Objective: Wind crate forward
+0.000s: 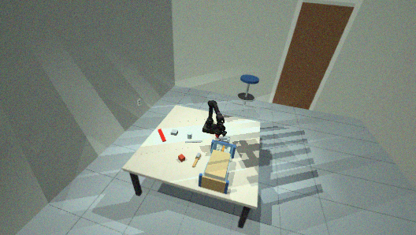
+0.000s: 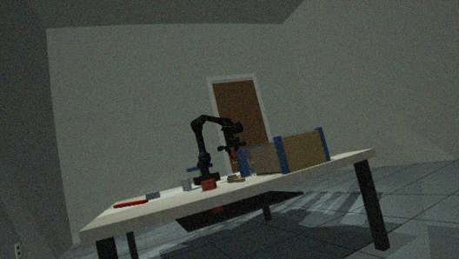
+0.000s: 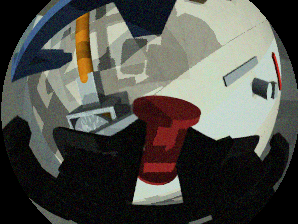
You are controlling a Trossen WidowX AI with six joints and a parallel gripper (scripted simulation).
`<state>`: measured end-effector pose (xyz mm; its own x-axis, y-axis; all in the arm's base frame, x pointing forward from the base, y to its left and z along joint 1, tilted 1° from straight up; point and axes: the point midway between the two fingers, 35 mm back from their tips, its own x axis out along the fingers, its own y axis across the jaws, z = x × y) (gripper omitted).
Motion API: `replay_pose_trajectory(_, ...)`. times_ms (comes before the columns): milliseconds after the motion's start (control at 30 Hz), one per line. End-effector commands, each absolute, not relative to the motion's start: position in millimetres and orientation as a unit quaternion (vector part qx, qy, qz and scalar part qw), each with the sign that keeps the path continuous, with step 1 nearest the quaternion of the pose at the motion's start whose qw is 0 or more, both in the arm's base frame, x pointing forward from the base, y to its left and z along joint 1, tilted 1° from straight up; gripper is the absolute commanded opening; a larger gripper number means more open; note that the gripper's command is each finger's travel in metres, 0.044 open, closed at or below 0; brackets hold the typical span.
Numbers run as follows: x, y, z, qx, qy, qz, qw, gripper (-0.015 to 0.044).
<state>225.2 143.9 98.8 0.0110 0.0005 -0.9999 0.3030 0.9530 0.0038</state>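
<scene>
My gripper [image 1: 221, 135] [image 2: 232, 149] [image 3: 157, 120] is shut on a red spool-shaped knob [image 3: 167, 112], its flanged top above the black fingers. Whatever lies below the knob is mostly hidden, so I cannot tell whether the handle's key is in the winch. The grey winch [image 3: 114, 111] is beside the knob, left in the wrist view. An orange strap [image 3: 84, 50] [image 1: 223, 148] runs from it toward the cubby. The tan crate [image 1: 218, 163] appears flat inside the low guard cubby, whose blue frame [image 1: 232, 150] [image 2: 282, 156] stands at the bench's front right.
On the bench [image 1: 157, 158] lie a red bar [image 1: 161, 135] [image 2: 130, 203], a grey block [image 1: 174, 132], a grey cylinder [image 1: 189, 136] [image 3: 261, 87], a flat steel bar [image 1: 193, 141] [image 3: 240, 71], a red block [image 1: 181, 158] [image 2: 209, 184] and a wooden-handled tool [image 1: 195, 162] beside the cubby.
</scene>
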Motion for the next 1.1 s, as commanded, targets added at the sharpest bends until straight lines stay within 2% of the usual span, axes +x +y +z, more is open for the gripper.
replay_pose_trajectory(0,225.4,144.1,99.1,0.110,0.695,-0.107,0.703,0.0000)
replay_pose_trajectory(1067,244.2,151.6,95.7,0.109,0.696,-0.105,0.702,0.0000)
